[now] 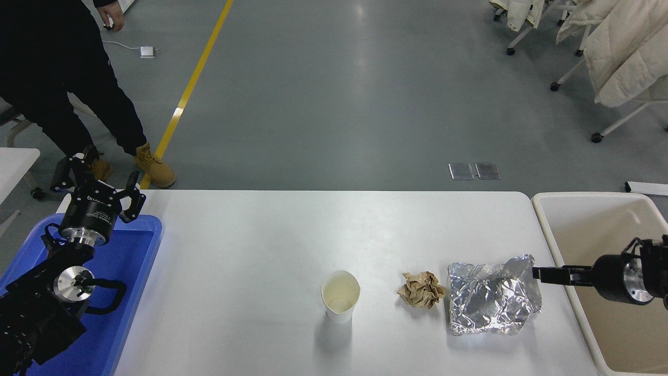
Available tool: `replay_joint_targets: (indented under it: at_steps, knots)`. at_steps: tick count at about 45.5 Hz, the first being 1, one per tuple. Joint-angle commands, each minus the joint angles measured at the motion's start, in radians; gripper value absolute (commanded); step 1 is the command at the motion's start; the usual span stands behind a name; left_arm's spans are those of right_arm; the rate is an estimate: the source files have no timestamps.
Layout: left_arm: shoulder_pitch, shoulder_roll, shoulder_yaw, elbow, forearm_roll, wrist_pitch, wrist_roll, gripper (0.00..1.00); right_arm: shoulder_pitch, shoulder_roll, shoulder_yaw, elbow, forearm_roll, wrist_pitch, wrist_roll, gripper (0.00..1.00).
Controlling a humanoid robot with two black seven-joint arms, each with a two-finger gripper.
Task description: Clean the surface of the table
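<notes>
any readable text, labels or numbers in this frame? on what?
Only one print: white lettering on the left gripper, across its black wrist body, too small and tilted to read.
The paper cup, foil sheet, crumpled brown paper, blue tray and beige bin: none visible.

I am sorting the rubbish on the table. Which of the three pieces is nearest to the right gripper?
The crumpled silver foil. Its right corner lies just beside the right gripper, while the brown paper ball and paper cup sit farther left.
</notes>
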Motion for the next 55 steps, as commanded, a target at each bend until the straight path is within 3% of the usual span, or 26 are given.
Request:
replay_joint_targets:
  at_steps: [1,9,18,37,55]
  knots:
    - [0.0,0.0,0.0,0.001,0.0,0.0,0.0,1.0,0.064,-0.114,0.001,0.27,-0.006,0.005,-0.006,1.0]
    - [0.001,0.0,0.001,0.001,0.0,0.0,0.0,1.0,0.101,-0.164,0.003,0.411,-0.008,0.008,-0.018,1.0]
    - [0.0,0.0,0.0,0.001,0.0,0.0,0.0,1.0,0.124,-0.141,0.038,0.483,0.014,0.008,-0.124,1.0]
    - [0.0,0.0,0.0,0.001,0.0,0.0,0.0,1.0,0.087,0.079,0.089,0.539,0.288,-0.013,-0.302,1.0]
    - [0.0,0.0,0.0,0.001,0.0,0.0,0.0,1.0,-0.038,0.329,0.141,0.49,0.35,-0.151,-0.319,1.0]
